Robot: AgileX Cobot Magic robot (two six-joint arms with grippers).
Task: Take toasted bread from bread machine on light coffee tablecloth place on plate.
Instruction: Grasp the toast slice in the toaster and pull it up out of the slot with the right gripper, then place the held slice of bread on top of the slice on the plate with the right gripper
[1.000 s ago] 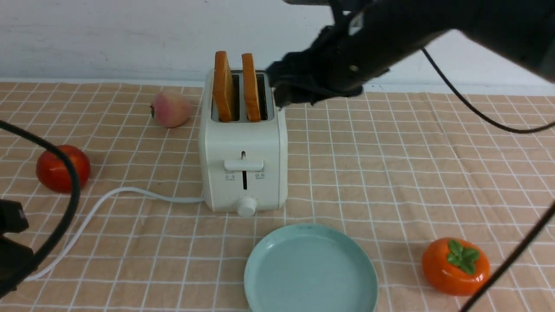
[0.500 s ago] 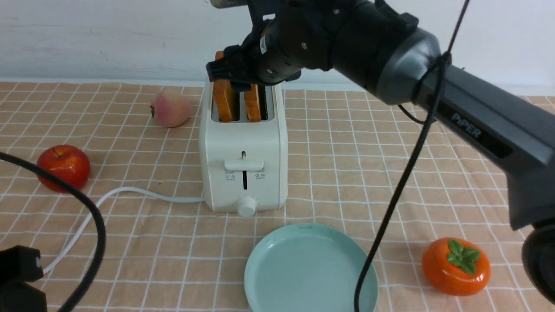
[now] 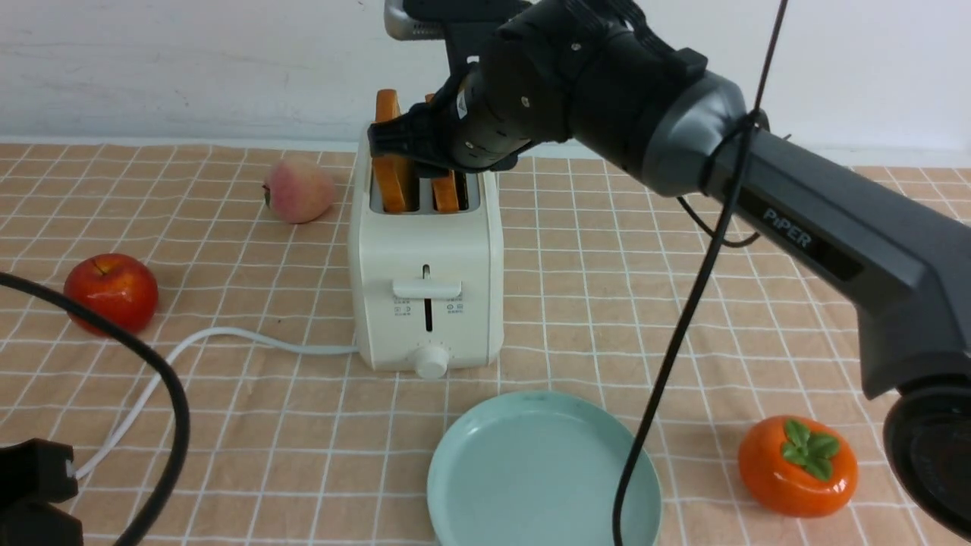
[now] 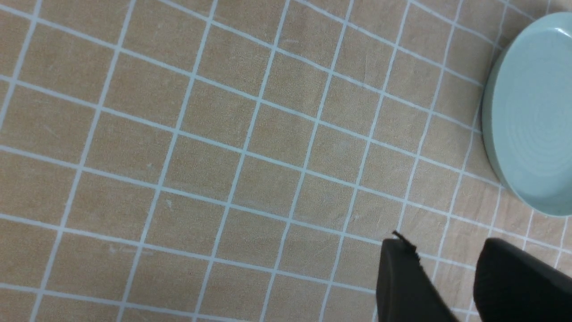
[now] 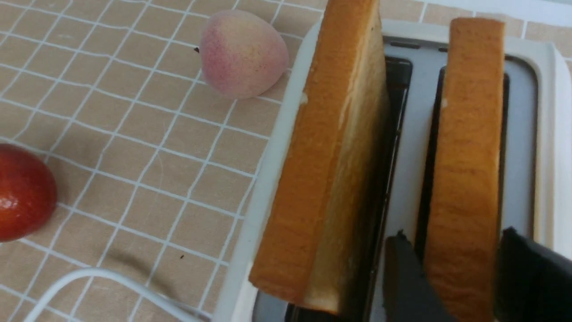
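Tan checked tablecloth [image 3: 683,303] spread flat, cream toaster [image 3: 425,288] stood upright at centre, white cord [image 3: 250,338] trailed from it to left front, teal plate [image 3: 531,470] set near its front, peach [image 3: 298,191] placed beside its left rear, red apple [image 3: 111,294] laid further left, orange persimmon [image 3: 798,466] laid right of plate.

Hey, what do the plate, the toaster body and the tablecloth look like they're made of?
Plate: likely glazed ceramic, though melamine is possible; smooth pale teal with a soft sheen and faint concentric rings. Toaster: probably moulded plastic; a matt cream shell with rounded corners. Tablecloth: woven fabric, matt, with slight wrinkles that bend its white grid lines.
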